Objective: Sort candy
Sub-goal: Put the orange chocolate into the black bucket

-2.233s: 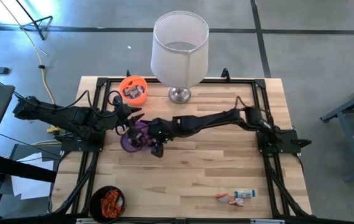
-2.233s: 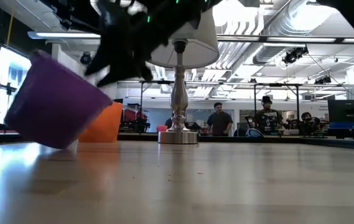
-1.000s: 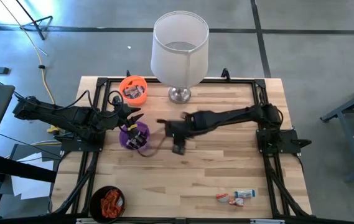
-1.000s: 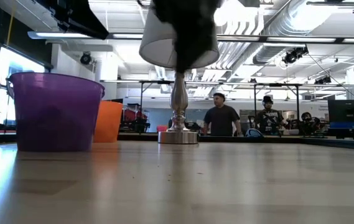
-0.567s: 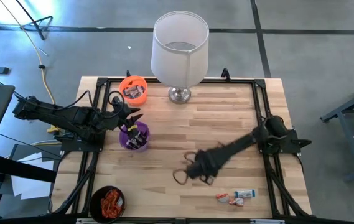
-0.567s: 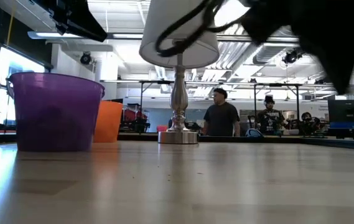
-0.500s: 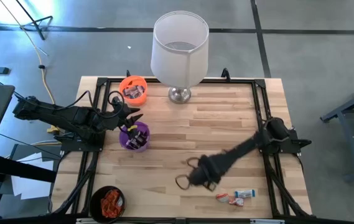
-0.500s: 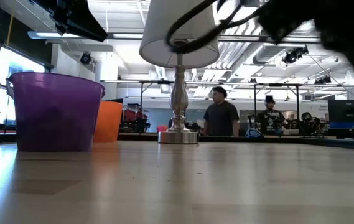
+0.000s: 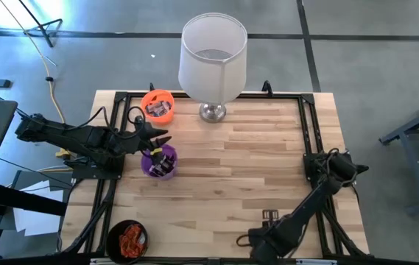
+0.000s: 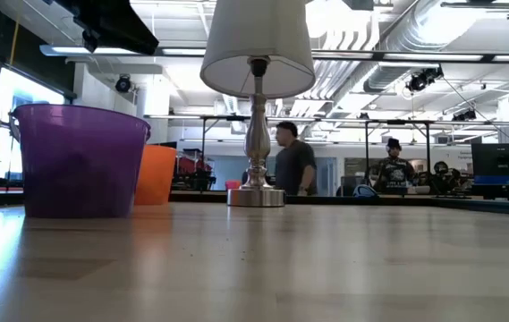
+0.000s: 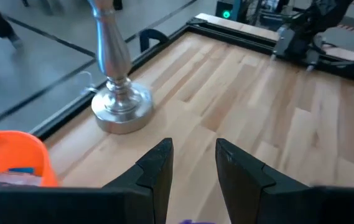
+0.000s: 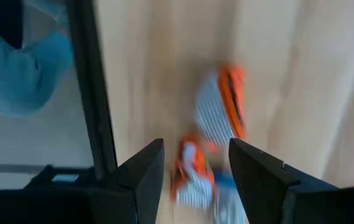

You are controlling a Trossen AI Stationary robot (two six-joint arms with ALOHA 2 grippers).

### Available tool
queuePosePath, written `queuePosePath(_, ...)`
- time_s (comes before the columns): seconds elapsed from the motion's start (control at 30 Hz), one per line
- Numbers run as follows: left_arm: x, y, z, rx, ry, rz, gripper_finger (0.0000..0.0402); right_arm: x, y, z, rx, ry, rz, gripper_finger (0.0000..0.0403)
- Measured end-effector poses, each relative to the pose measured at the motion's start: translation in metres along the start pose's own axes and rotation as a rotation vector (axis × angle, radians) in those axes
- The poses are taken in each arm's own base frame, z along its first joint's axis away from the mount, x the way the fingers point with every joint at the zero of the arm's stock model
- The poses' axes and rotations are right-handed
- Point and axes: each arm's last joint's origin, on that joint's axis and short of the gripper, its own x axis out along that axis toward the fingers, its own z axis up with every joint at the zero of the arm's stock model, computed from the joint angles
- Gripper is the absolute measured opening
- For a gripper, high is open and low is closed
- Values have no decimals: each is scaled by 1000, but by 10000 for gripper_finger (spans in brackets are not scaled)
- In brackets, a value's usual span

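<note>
High view: a wooden table (image 9: 231, 169) is seen from above, with a lamp (image 9: 213, 62) at its far edge. The left gripper (image 9: 155, 142) is held just above a purple cup (image 9: 158, 162); an orange cup (image 9: 157, 105) stands beyond it and a black cup (image 9: 127, 239) holding orange-red candy sits at the near left corner. The right gripper (image 9: 257, 239) is lowered at the near edge, covering the loose candy there.

Low view: the purple cup, orange cup and lamp are shown, with people standing in the room behind.

Left wrist view: the fingers (image 11: 158, 171) are parted and hold nothing.

Right wrist view: the fingers (image 12: 145, 174) are spread apart and empty, with loose candy (image 12: 217, 115) lying on the table between them.
</note>
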Motion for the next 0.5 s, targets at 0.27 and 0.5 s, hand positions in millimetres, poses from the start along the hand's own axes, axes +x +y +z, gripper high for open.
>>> queuePosePath(0.27, 0, -1, 0, -34, 7, -21, 110, 15, -12, 2, -7, -55, -89, 176)
queuePosePath(0.5, 0, -1, 0, -34, 7, -21, 110, 38, -23, 2, -21, -10, -2, 176)
